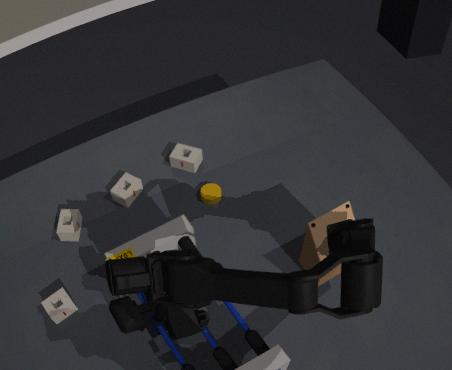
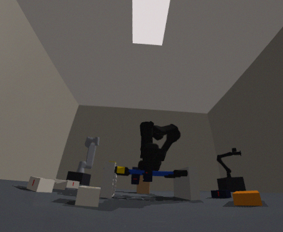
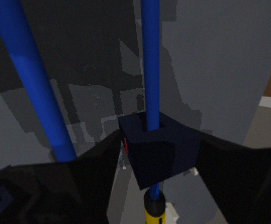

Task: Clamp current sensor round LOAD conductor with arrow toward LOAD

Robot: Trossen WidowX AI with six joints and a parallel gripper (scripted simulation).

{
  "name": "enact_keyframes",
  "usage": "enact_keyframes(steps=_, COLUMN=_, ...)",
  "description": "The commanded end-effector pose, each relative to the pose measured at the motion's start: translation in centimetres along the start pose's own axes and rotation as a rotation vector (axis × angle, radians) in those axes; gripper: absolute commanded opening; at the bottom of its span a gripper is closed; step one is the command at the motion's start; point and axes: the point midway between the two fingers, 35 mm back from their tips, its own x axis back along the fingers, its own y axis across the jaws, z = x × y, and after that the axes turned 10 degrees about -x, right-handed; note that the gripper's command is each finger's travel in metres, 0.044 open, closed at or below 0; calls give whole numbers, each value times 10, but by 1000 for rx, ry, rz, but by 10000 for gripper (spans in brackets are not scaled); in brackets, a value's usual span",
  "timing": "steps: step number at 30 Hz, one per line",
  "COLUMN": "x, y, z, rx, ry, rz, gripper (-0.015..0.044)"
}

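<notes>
In the wrist view the dark blue split-core sensor [image 3: 158, 147] sits round a blue conductor [image 3: 150, 60] whose near end has a yellow sleeve [image 3: 155, 215]. A small red mark shows on the sensor's left face. My gripper [image 3: 148, 130] [image 1: 132, 296] [image 2: 142, 178] is shut on the sensor, one dark finger on each side. A second blue conductor [image 3: 31, 75] runs to the left. In the top view the arm hides the sensor, and the yellow LOAD marker [image 1: 120, 255] lies just beyond the gripper. In the exterior view the conductors [image 2: 163, 172] span two white supports.
White supports [image 2: 108, 183] [image 2: 185, 186] [image 1: 150, 237] hold the conductors. Several white blocks [image 1: 186, 157] [image 1: 126, 189] [image 1: 69, 224] [image 1: 58, 304], a yellow disc [image 1: 211, 193] and a tan plate [image 1: 320, 235] stand around. An orange block [image 2: 247, 197] and two other robots [image 2: 89, 153] [image 2: 228, 163] stand farther off.
</notes>
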Motion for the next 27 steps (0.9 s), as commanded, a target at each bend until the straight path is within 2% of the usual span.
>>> enact_keyframes(steps=1, x=0, y=0, z=0, rx=0, ry=0, rz=0, gripper=26)
enact_keyframes(steps=10, x=0, y=0, z=0, rx=0, ry=0, rz=0, gripper=259)
enact_keyframes(steps=27, x=0, y=0, z=0, rx=0, ry=0, rz=0, gripper=259)
